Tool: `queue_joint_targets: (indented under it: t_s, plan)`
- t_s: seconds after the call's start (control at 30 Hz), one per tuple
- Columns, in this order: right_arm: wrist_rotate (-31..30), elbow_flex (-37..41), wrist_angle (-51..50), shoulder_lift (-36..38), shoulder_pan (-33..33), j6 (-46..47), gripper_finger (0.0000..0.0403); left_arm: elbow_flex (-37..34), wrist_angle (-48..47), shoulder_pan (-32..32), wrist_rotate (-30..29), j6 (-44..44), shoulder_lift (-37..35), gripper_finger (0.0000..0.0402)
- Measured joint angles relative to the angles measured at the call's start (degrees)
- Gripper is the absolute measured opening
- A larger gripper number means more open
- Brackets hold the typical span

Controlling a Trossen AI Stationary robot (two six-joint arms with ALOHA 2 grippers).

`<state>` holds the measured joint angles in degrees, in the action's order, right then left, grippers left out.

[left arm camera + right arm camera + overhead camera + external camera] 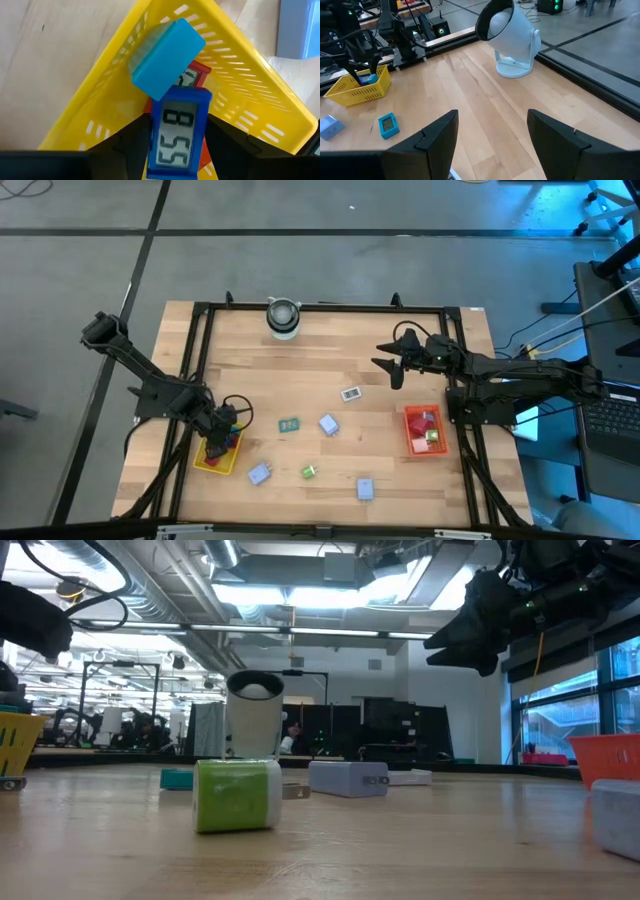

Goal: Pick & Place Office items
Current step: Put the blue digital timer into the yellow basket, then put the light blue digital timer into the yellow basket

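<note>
My left gripper (217,443) hangs over the yellow tray (203,461) near the table's left near corner, shut on a small blue digital clock (178,131). In the tray lie a bright blue block (167,59) and a red item (196,76). Loose on the wood are a teal digital clock, a lavender block (328,424), a white digital clock, a green block (309,471) and two more lavender blocks (259,474) (365,488). My right gripper (394,368) is open and empty, raised over the table's right far part. My left gripper pinches the blue clock between its two fingers (132,147), one on each long side of the case (153,145). The fingers come from above, pointing down into the yellow tray. The clock's far end (184,95) overlaps the blue block and the red item; I cannot tell whether they touch.
A red tray (411,442) with small items stands at the right edge. A grey-white cylinder (283,318) stands at the middle of the far edge, straight ahead in the right wrist view (512,37). A black frame (330,307) rims the table. The loose clocks and blocks lie between the trays.
</note>
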<state>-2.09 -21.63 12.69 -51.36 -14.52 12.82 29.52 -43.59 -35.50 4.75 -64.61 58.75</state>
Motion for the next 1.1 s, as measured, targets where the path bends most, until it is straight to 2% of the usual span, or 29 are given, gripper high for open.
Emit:
queue_joint_targets:
  t_s: [0.27, 0.53, 0.67, 0.83, 0.9, 0.97, 1.1]
  plan:
    - [0.0, 0.0, 0.0, 0.0, 0.0, 0.0, 0.024, 0.0, 0.0, 2.1, 3.4, -1.1, 0.0, 0.0225]
    - [0.2, 0.0, -0.7, 0.0, 0.0, 0.0, 0.024, 0.6, -0.1, 6.3, 2.9, 5.1, 0.0, 0.025]
    - [0.2, 0.0, -0.8, 0.0, 0.0, 0.0, 0.024, 4.7, -1.0, 8.1, 2.8, 10.7, 0.0, 0.0251]
    - [0.2, 0.0, -0.9, 0.0, 0.0, -0.1, 0.024, 13.1, -10.2, 9.7, 2.3, 14.9, -0.2, 0.0251]
    - [0.2, 0.0, -0.9, 0.0, 0.0, -0.4, 0.024, 16.8, -12.8, 9.8, -0.3, 16.5, -0.8, 0.0251]
    - [0.2, 0.0, -0.9, 0.0, 0.0, -1.1, 0.024, 20.6, -13.6, 9.8, -5.9, 19.2, -1.8, 0.0251]
    - [0.2, 0.0, 0.1, 0.0, 0.0, -0.9, 0.024, 24.5, -8.6, 9.2, -25.2, 27.5, -4.3, 0.0251]
